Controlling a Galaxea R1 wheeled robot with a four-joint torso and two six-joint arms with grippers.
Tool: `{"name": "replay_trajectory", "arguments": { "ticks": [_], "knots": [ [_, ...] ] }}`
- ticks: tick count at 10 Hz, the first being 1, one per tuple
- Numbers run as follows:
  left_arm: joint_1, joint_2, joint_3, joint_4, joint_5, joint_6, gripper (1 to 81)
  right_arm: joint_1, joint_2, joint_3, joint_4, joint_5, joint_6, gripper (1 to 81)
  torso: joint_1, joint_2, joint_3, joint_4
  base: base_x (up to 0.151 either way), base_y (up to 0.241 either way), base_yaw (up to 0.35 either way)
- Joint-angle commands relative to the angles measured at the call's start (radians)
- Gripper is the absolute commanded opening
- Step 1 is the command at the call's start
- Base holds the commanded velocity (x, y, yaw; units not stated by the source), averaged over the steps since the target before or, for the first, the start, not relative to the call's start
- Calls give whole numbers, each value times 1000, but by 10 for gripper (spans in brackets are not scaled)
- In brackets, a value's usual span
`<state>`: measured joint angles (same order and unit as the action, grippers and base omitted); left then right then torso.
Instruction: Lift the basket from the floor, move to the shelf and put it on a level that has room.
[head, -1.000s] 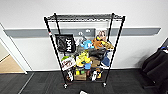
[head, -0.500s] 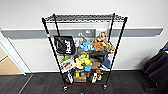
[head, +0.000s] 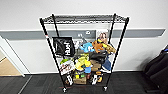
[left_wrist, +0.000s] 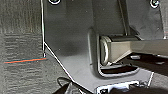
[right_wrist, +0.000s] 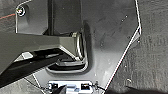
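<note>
Against the white wall, the tall black metal wire shelf is seen standing on the dark charcoal carpet floor, between a strip of tan wood flooring at one side and a dark bulky object at the other. Its uppermost wire-grid level is seen bare. The tiers below are crowded: a black "Huel" bag hangs at the left post, and soft toys and boxes are piled toward the middle and right.

The cream woven basket cannot be located in any view, so whether it is carried cannot be told. Striped carpet with a thin red line is shown past the robot's own dark plate in the left wrist view; carpet is shown likewise in the right wrist view. Whether either gripper is open or closed cannot be told.

The step in hand is judged to be the approach to the shelf. A squared-up stop in front of the rack would be called for, with reach enough for the top level.

Compared with the earlier frames, the shelf is framed slightly larger and more centred; this is taken as camera motion, not shelf motion.
</note>
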<state>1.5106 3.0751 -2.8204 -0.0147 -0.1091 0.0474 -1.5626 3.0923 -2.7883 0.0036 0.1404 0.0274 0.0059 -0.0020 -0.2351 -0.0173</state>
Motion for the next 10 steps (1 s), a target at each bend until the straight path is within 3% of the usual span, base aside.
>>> {"name": "replay_trajectory", "arguments": {
  "ticks": [1,8,10],
  "knots": [
    [-6,2,1,9,65,2,811,8,5,4,-4,-64,3,811,0,0,0,0,69,0,0],
    [-6,-4,18,7,68,0,811,6,-1,13,-2,-61,5,811,0,0,0,0,9,0,0],
    [-3,-42,76,5,68,0,811,3,-42,85,-2,-61,5,811,0,0,0,0,0,0,0]
  ]
}}
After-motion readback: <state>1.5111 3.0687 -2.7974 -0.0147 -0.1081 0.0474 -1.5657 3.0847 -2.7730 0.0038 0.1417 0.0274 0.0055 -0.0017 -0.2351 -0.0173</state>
